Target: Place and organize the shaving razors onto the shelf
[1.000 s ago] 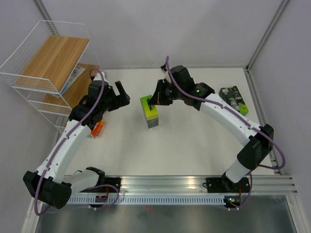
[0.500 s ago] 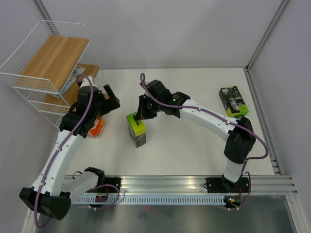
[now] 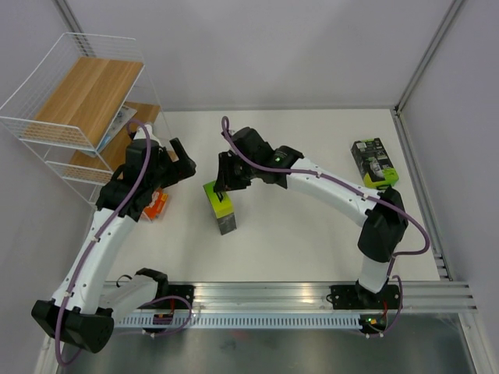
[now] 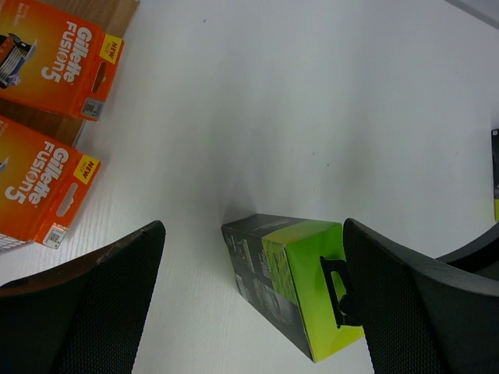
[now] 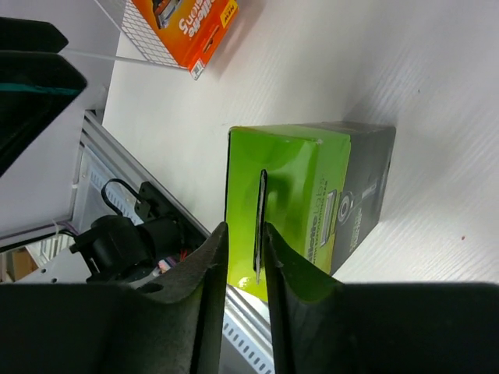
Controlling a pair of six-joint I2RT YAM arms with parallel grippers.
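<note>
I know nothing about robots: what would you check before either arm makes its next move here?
1. Green-topped box resting on the table: ok.
2. Left pincer wide open: ok.
3. Right pincer not squeezing the box's tab: ok, a gap shows.
4. Right pincer out of the left one's way: not ok, it hangs over the box.
5. Room on the shelf, top board: ok.
</note>
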